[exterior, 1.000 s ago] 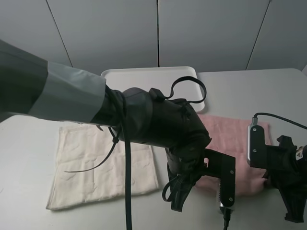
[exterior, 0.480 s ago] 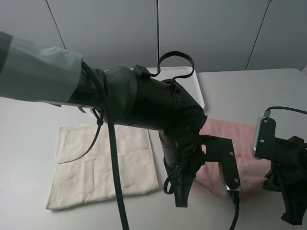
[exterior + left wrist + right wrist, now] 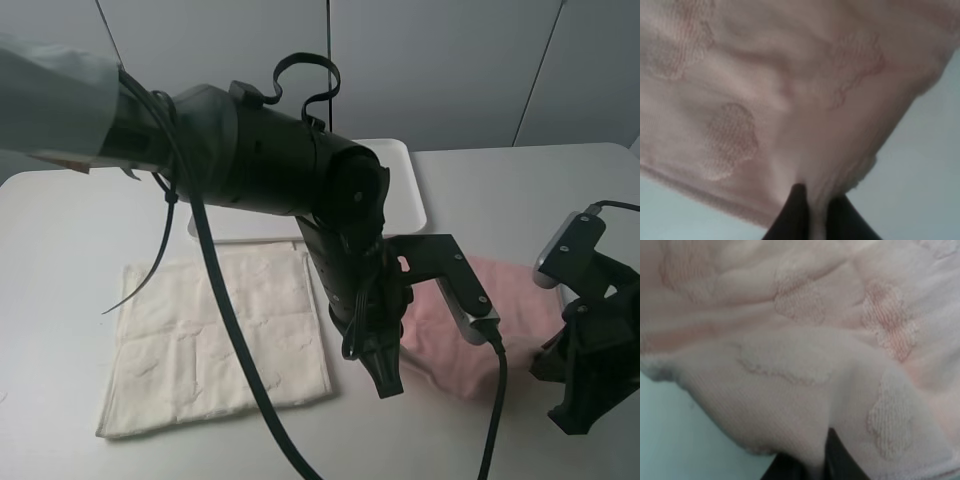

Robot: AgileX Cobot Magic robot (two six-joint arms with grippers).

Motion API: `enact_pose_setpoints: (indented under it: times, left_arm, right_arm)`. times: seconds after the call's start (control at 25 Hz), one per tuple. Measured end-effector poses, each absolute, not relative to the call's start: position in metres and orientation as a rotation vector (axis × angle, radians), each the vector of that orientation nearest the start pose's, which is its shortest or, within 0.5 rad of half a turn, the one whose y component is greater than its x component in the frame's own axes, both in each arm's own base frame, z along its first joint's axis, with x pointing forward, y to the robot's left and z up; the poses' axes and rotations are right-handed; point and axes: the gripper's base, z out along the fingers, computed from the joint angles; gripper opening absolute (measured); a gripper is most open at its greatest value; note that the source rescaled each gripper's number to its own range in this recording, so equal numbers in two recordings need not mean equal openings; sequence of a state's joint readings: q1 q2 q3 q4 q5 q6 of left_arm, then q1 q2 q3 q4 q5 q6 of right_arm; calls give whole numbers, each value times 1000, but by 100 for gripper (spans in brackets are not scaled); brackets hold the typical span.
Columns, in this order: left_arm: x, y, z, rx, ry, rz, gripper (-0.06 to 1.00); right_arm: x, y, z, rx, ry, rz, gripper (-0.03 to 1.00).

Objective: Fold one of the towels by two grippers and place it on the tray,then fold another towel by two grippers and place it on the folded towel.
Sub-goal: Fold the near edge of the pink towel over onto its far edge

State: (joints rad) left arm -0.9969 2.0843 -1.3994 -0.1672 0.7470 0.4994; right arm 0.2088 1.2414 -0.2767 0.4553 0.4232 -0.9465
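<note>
The pale pink towel [image 3: 455,335] lies right of centre on the table, its near edge raised and bunched. My left gripper [image 3: 392,366] reaches across the middle and is shut on the towel's near left corner. In the left wrist view its black fingertips [image 3: 799,210] pinch the pink hem [image 3: 815,200]. My right gripper [image 3: 560,368] is shut on the near right corner, and its wrist view shows pink cloth [image 3: 805,355] draped over its fingers [image 3: 837,460]. The cream-white towel [image 3: 210,340] lies flat at the left. The white tray [image 3: 410,185] sits at the back, mostly hidden by the left arm.
The thick left arm [image 3: 250,150] with loose black cables [image 3: 215,320] crosses over the cream towel and the tray. Grey wall panels stand behind the table. Bare tabletop [image 3: 520,190] shows at the back right.
Both grippers have risen and moved away from the table's front edge, carrying the pink towel's near edge with them. The left arm has swung up and back, uncovering more of the cream towel.
</note>
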Motion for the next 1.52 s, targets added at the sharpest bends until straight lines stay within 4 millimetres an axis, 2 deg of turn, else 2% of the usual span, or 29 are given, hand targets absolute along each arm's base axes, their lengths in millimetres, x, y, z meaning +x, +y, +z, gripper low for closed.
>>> enact_pose_setpoints:
  times: [0.2, 0.48, 0.64, 0.88, 1.08, 1.52]
  left_arm:
    - [227, -350, 151, 1720, 2296, -317, 1]
    - [263, -330, 157, 1447, 2408, -388, 1]
    - [267, -331, 158, 1391, 2394, -412, 1]
    - [272, -335, 161, 1331, 2342, -428, 1]
    - [275, -337, 163, 1306, 2312, -431, 1]
    - [280, -339, 166, 1271, 2246, -421, 1]
  right_arm:
    - [155, 49, 151, -792, 2666, 208, 1]
    - [164, 38, 156, -550, 2731, 53, 1]
    - [170, 35, 158, -411, 2688, 20, 1]
    - [175, 36, 160, -333, 2641, 34, 1]
    - [178, 34, 162, -343, 2601, 1, 1]
    - [188, 27, 145, -230, 2649, -109, 1]
